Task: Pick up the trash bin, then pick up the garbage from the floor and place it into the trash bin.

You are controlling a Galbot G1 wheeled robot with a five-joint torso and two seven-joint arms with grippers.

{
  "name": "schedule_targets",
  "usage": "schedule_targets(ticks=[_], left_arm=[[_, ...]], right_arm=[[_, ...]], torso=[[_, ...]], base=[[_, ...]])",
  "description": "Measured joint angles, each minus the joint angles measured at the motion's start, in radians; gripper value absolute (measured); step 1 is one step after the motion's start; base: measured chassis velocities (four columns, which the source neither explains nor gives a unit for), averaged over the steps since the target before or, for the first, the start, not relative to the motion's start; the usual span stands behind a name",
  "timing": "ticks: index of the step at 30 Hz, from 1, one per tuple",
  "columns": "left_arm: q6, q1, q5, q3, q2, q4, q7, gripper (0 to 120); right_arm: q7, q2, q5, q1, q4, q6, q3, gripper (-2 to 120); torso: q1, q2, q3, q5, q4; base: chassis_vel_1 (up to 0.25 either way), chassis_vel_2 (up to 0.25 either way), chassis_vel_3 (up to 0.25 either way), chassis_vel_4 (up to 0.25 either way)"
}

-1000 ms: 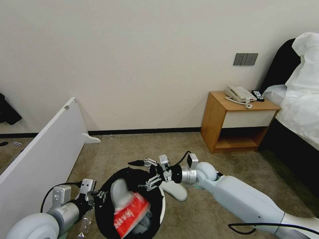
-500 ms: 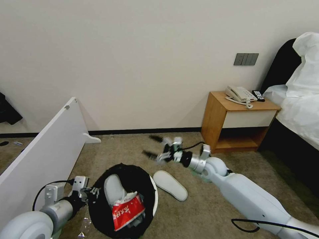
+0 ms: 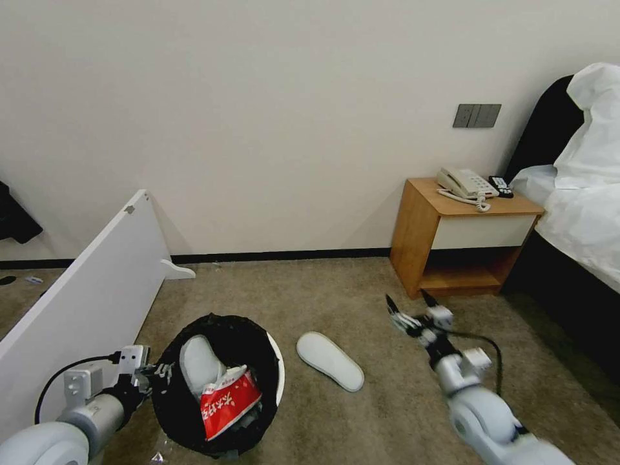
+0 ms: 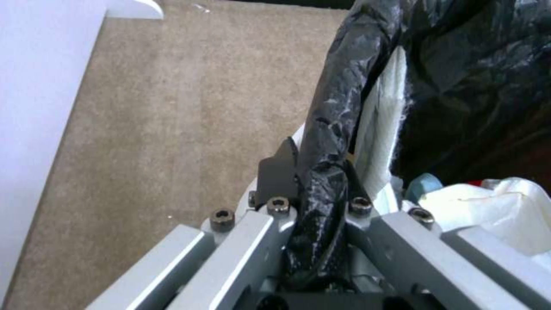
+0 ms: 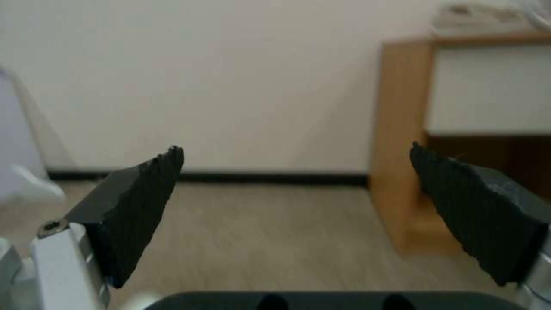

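The trash bin (image 3: 279,367) is white with a black bag folded over its rim and stands low in the head view. My left gripper (image 3: 152,374) is shut on that rim at the bin's left side; the left wrist view shows the fingers clamped over the crinkled black bag (image 4: 321,129). Inside the bin lie a white slipper (image 3: 196,361) and a red-and-white carton (image 3: 229,399). Another white slipper (image 3: 330,360) lies on the carpet just right of the bin. My right gripper (image 3: 411,307) is open and empty, right of that slipper, facing the wall and nightstand (image 5: 402,129).
A white board (image 3: 84,297) leans along the left. A wooden nightstand (image 3: 462,232) with a phone stands at the right by the bed (image 3: 581,213). Open carpet lies between the bin and the nightstand.
My right gripper has left the bin's mouth and swung right and back, open and empty. The bin and my left gripper have shifted a little left.
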Motion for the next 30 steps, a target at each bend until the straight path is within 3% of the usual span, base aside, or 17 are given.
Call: schedule_targets(ticks=[9, 20, 30], left_arm=[[0.001, 0.021, 0.006, -0.008, 0.006, 0.001, -0.013, 2], [0.003, 0.041, 0.030, 0.006, -0.029, -0.033, -0.013, 2], [0.004, 0.034, 0.029, 0.007, -0.025, -0.028, -0.011, 2]], right_arm=[[-0.045, 0.055, -0.089, -0.181, 0.015, 0.005, 0.161, 100], [-0.125, 0.124, -0.077, -0.185, -0.017, 0.026, 0.144, 100], [-0.156, 0.134, -0.072, -0.189, -0.045, 0.042, 0.148, 100]], torso=[[0.000, 0.000, 0.000, -0.0003, 0.0001], [0.000, 0.000, 0.000, 0.0000, 0.0003], [0.000, 0.000, 0.000, -0.0001, 0.0000]], base=[[0.000, 0.000, 0.000, 0.000], [0.000, 0.000, 0.000, 0.000], [0.000, 0.000, 0.000, 0.000]])
